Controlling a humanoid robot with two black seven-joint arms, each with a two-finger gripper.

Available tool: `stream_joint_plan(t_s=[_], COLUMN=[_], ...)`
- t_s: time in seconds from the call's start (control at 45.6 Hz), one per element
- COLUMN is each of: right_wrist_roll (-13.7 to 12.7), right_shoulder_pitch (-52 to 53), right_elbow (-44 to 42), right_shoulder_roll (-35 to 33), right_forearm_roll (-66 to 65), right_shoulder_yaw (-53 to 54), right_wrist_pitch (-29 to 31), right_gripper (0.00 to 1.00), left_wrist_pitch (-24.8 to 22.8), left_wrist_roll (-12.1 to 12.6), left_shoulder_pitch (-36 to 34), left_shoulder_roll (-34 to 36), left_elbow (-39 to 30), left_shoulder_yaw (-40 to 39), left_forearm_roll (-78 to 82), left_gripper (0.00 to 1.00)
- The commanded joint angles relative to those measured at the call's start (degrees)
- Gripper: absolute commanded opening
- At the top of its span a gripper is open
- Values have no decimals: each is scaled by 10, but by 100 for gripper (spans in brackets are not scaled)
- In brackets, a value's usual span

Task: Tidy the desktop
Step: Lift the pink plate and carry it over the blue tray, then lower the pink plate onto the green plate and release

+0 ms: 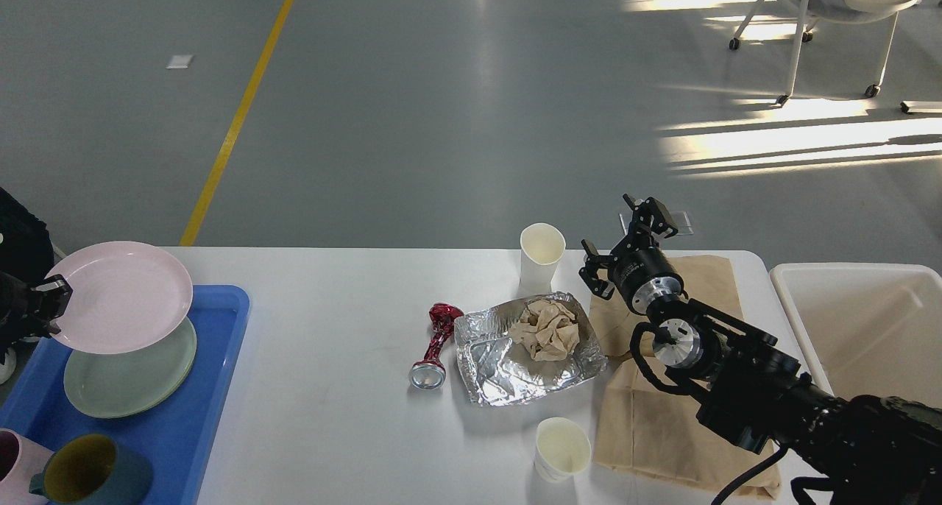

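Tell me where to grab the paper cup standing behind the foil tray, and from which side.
Grip the upright paper cup across its side wall just under the open rim, where the wall is round and bare. Come in from the right with the right tool, which hovers beside it. The foil tray crowds its near side, so a frontal approach looks tighter.

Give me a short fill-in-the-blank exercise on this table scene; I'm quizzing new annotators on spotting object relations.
1. The left gripper holds the round pink plate above a pale ____ plate lying in the blue plastic tray.
2. The crumpled beige paper wad sits in a tray made of ____.
3. The right gripper hovers over a flat ____ paper bag on the white desktop.

Missing words: green; foil; brown
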Motion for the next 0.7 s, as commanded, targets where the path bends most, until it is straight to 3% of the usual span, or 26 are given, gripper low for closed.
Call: stream_joint_plan(t_s=[0.0,0.329,0.679], right_wrist_roll=[0,0,0], right_shoulder_pitch=[1,1,0], right_elbow=[-1,-1,-1], right_shoulder_roll=[0,0,0], right_forearm_roll=[0,0,0], right_shoulder_yaw=[0,0,0], right_wrist_pitch=[0,0,0], right_gripper=[100,100,100], left_wrist_pitch=[11,37,41], left_wrist_roll=[0,-2,-2], left_shoulder_pitch=[14,69,79], left_shoulder_roll=[-1,-3,-5], left_elbow=[0,0,0], left_shoulder_yaw=[-1,-2,-18], left_forearm_roll=[0,-3,-2], left_gripper=[0,0,0])
